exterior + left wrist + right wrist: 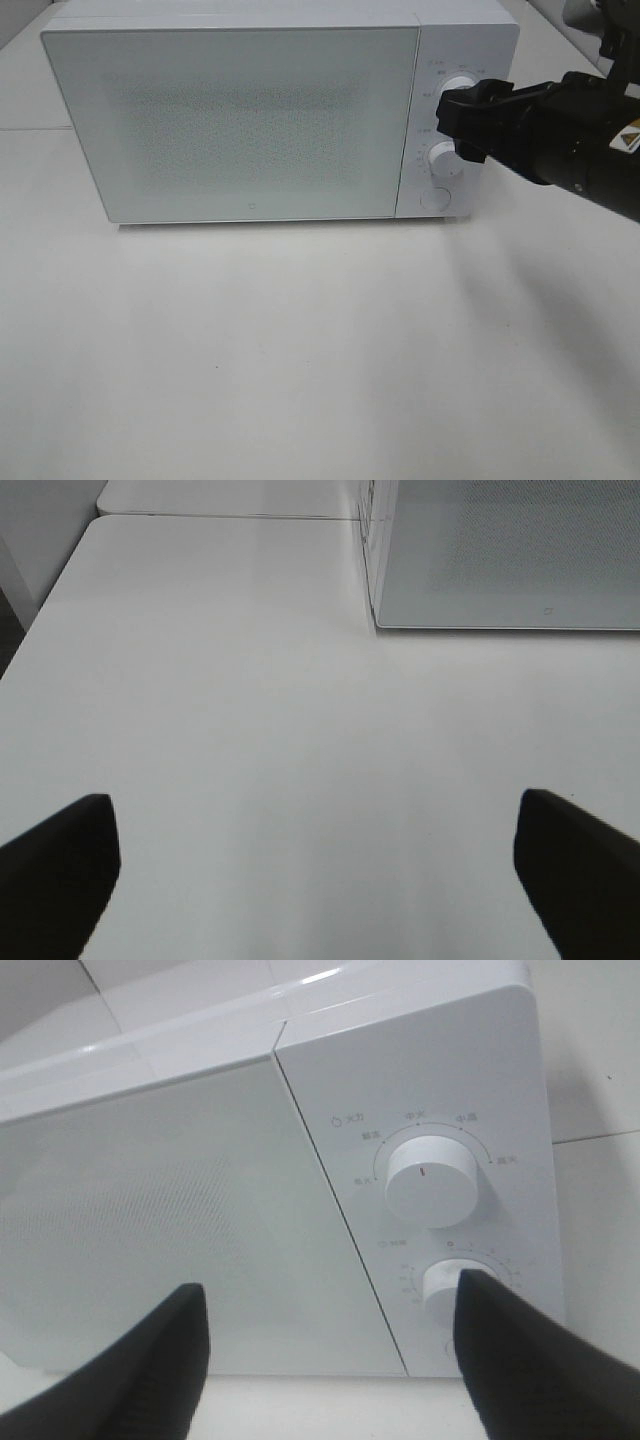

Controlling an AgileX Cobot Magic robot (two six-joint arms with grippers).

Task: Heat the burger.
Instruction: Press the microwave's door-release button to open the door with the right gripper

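The burger is out of view in every frame. A white microwave stands at the back of the table with its door shut. My right gripper hovers close in front of the control panel, between the upper knob and the lower knob. In the right wrist view the right gripper is open with nothing between its fingers. One finger overlaps the edge of the lower knob, and the upper knob shows whole. My left gripper is open over bare table.
A round button sits below the knobs. The white table stretches in front of the microwave. In the left wrist view the microwave's corner lies ahead and the table's edge runs alongside.
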